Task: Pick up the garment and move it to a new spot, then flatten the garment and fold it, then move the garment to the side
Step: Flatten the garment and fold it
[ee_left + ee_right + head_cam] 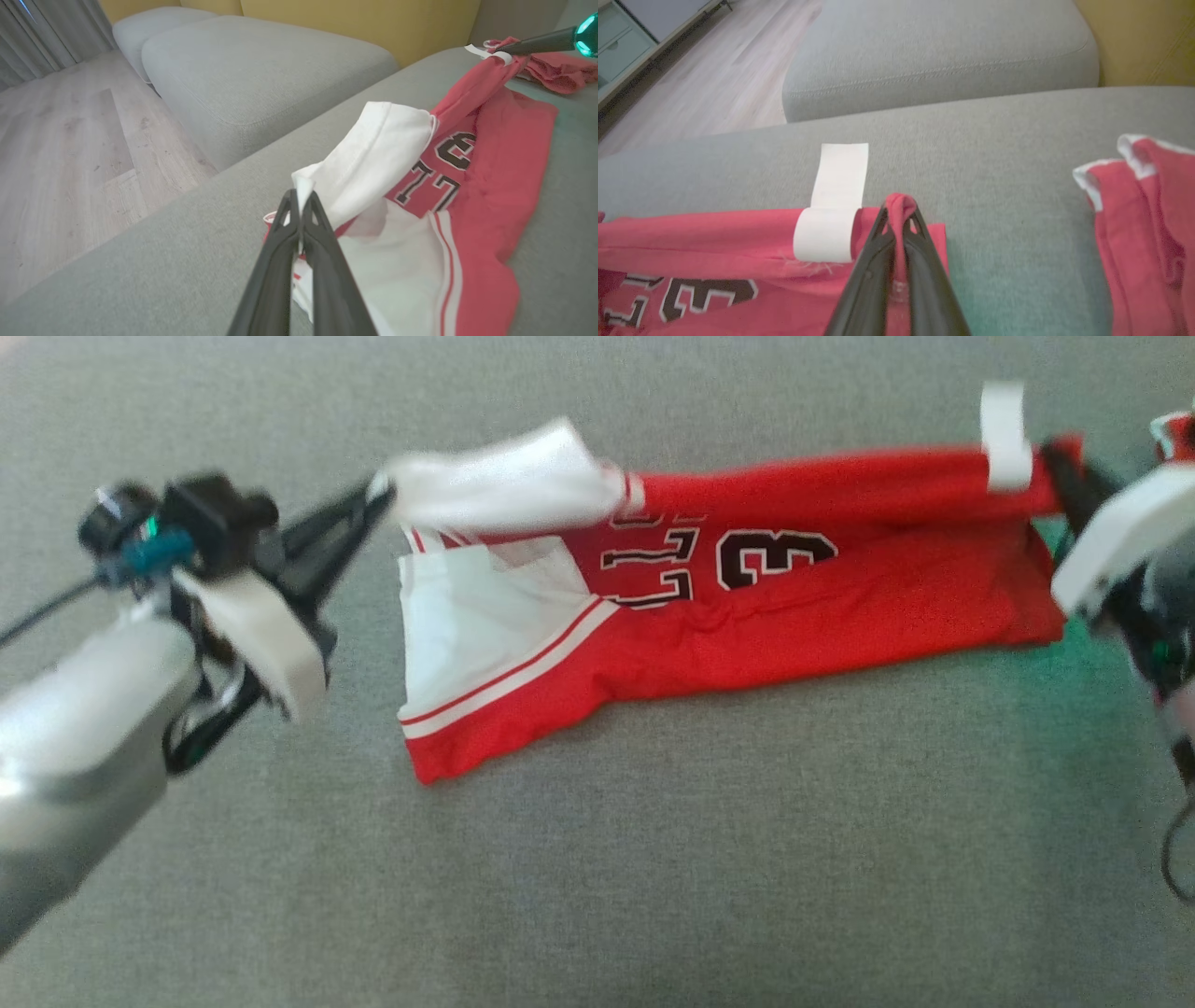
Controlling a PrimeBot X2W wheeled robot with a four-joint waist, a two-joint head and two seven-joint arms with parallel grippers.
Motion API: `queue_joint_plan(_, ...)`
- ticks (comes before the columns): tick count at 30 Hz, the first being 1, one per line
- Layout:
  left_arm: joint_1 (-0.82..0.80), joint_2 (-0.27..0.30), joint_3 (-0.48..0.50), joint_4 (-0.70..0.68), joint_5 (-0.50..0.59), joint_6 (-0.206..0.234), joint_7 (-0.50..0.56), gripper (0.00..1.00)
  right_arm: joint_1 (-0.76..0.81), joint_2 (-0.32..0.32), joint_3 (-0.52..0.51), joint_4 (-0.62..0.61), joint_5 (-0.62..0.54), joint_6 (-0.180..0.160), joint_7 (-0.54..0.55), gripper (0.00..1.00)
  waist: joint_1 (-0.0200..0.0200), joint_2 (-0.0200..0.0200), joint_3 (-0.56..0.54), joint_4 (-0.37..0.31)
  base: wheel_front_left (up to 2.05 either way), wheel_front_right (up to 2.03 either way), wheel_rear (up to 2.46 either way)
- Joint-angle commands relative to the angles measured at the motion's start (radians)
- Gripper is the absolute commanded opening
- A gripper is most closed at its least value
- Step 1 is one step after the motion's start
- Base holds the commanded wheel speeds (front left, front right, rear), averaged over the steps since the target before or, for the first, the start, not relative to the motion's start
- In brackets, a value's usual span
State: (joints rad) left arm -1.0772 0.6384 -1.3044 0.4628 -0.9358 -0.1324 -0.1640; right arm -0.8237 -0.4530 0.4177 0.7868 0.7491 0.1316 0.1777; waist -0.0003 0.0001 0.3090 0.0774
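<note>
The red jersey garment with a white side panel and black numerals [794,597] lies stretched across the grey fabric sofa cushion [653,877]. Its far edge is lifted taut, probably for a fold. The left gripper [378,490] is clamped on the white corner. The right gripper [1050,453] pinches the red corner beside a white label [1006,439]. A second crumpled red cloth [1148,224] lies near, straight on the cushion.

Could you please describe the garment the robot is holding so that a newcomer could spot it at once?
On the grey cushion, a red jersey is stretched between the left gripper and right gripper. Unlike the bunched red garment beside it, it bears black numerals and a white sleeve.
</note>
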Motion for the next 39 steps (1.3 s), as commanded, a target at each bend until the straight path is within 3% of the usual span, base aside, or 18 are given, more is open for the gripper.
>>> queue_joint_plan(1,-0.003,0.068,0.033,-0.038,0.002,0.002,0.016,0.0,0.044,-0.038,0.019,-0.052,0.025,-0.001,0.027,0.0,0.0003,-0.0001,-0.032,0.008,0.0,0.0,0.0)
queue_joint_plan(10,0.136,0.149,0.025,-0.21,-0.008,0.002,0.151,0.0,0.177,-0.133,0.087,-0.145,0.048,-0.001,0.158,0.0,0.0003,-0.0001,-0.078,0.01,0.0,0.0,0.0)
queue_joint_plan(19,0.215,0.156,0.025,-0.259,0.002,0.002,0.192,0.0,0.221,-0.163,0.107,-0.203,0.047,-0.001,0.219,0.0,0.0003,-0.0001,-0.082,0.001,0.0,0.0,0.0)
queue_joint_plan(26,0.241,0.132,0.024,-0.231,0.028,0.002,0.204,0.0,0.234,-0.149,0.102,-0.226,0.032,-0.001,0.217,0.0,0.0003,-0.0001,-0.068,-0.002,0.0,0.0,0.0)
queue_joint_plan(27,0.244,0.128,0.024,-0.219,0.029,0.002,0.204,0.0,0.235,-0.145,0.1,-0.229,0.031,-0.001,0.214,0.29,0.0003,-0.0001,-0.067,-0.003,0.0,0.0,0.0)
queue_joint_plan(28,0.246,0.123,0.024,-0.206,0.031,0.002,0.203,0.0,0.236,-0.141,0.097,-0.232,0.031,-0.001,0.21,0.87,0.0003,-0.0001,-0.067,-0.003,0.0,0.0,0.0)
queue_joint_plan(29,0.248,0.118,0.024,-0.192,0.033,0.007,0.2,0.0,0.238,-0.138,0.093,-0.234,0.033,-0.001,0.204,1.0,0.0003,-0.0001,-0.067,-0.004,0.0,0.0,0.0)
queue_joint_plan(30,0.25,0.111,0.025,-0.18,0.037,0.012,0.192,0.46,0.239,-0.135,0.087,-0.233,0.035,-0.001,0.202,1.0,0.0003,-0.0001,-0.068,-0.004,0.0,0.0,0.0)
queue_joint_plan(31,0.254,0.105,0.028,-0.167,0.036,0.022,0.183,1.0,0.239,-0.132,0.078,-0.232,0.037,-0.001,0.2,1.0,0.0003,-0.0001,-0.069,-0.006,0.0,0.0,0.0)
queue_joint_plan(39,0.274,0.057,0.13,-0.116,0.006,0.148,0.016,1.0,0.229,-0.096,-0.053,-0.297,0.043,-0.001,0.093,1.0,0.0003,-0.0001,-0.088,-0.013,0.0,0.0,0.0)
